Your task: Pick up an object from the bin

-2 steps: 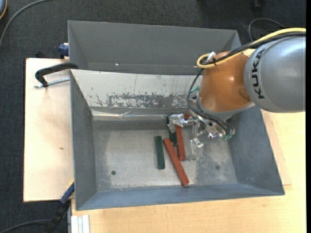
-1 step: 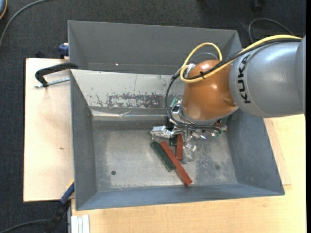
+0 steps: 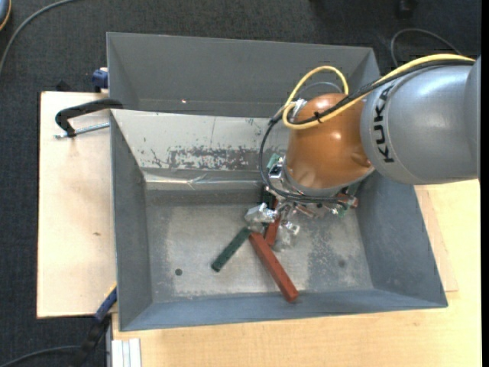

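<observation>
1. The grey metal bin [image 3: 130,228] has sloped walls and a flat, scuffed floor. Few loose items lie on it.
2. The silver arm [image 3: 428,128] enters from the right. Its wrist carries an orange domed cover [image 3: 325,147] with a yellow cable [image 3: 321,75] looped over it.
3. The gripper [image 3: 273,225] is low over the floor, right of centre and below the orange cover.
4. A long red-brown rectangular bar [image 3: 276,272] lies diagonally on the floor. Its lower end is near the front wall and its upper end runs up under the gripper.
5. The two metal fingers [image 3: 261,215] appear to stand apart, one on each side of a second, shorter red piece. The parts there are cluttered, so contact with that piece cannot be confirmed.
6. A dark green slim stick [image 3: 229,252] lies on the floor just left of the bar, slanting the opposite way. Its upper end is close to the gripper and to the bar's upper end.
7. A small dark speck [image 3: 178,273] sits on the floor further left, well apart from these items.
</observation>
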Controlling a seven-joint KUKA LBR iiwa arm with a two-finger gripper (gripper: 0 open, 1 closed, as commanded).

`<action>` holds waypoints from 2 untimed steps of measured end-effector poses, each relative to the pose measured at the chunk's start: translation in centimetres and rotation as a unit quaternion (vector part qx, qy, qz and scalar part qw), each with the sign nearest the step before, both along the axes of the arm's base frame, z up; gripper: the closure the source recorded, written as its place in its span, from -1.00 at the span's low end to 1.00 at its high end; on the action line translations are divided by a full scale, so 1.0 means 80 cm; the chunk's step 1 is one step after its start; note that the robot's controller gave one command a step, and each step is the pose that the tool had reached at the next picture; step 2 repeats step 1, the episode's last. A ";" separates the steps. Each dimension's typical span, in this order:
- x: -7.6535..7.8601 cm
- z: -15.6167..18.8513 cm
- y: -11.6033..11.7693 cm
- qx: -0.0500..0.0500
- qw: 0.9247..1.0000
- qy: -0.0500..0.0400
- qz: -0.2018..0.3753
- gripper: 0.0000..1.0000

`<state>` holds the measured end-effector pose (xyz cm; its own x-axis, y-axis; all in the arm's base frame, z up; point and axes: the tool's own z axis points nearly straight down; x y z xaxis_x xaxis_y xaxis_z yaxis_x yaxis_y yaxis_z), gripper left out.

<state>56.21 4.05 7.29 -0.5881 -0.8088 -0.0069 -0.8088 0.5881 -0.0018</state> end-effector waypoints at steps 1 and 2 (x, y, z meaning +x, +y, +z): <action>0.031 0.184 -0.040 -0.001 1.000 0.000 -0.013 1.00; 0.031 0.184 -0.040 -0.001 1.000 0.000 -0.013 1.00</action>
